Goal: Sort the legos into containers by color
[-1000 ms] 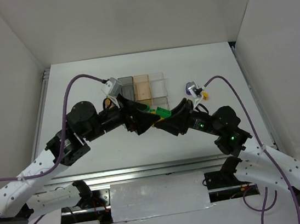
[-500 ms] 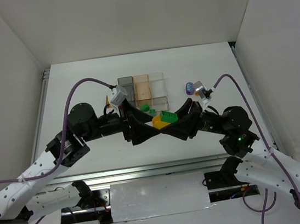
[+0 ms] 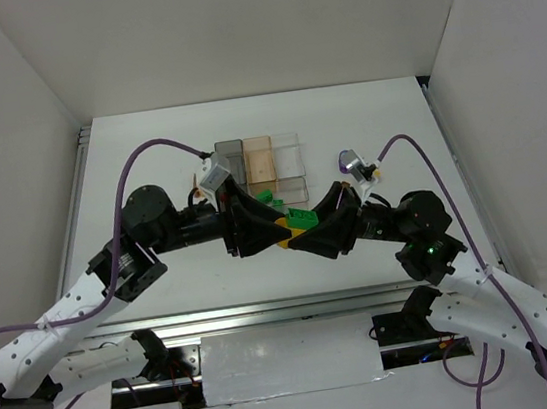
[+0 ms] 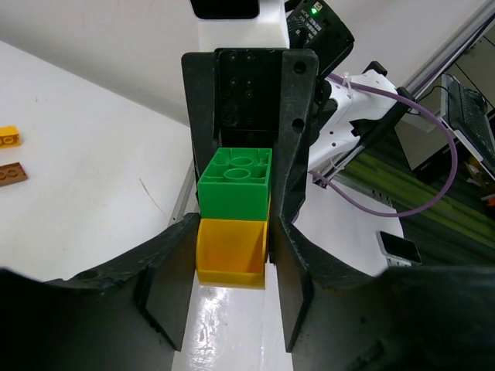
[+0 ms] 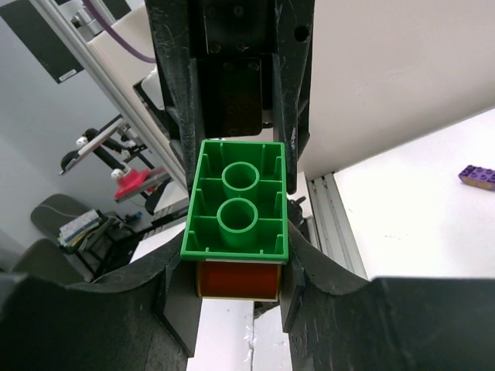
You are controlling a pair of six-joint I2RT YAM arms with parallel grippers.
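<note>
Left tool (image 4: 232, 267) clamps the yellow lego (image 4: 230, 246). Right tool (image 5: 237, 278) clamps it too, with the green lego (image 5: 236, 199) joined on top. The tools sit nose to nose, near the containers (image 3: 288, 147). Separation likely runs across the tool-to-tool line.

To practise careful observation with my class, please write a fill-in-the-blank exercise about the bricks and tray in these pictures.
1. In the left wrist view, the lower brick directly under the green brick is ___.
2. The loose brick lying on the table in the right wrist view is ___.
3. In the top view, the tray compartment between the grey one and the clear one is tinted ___.

Missing words: yellow; purple; tan.
</note>
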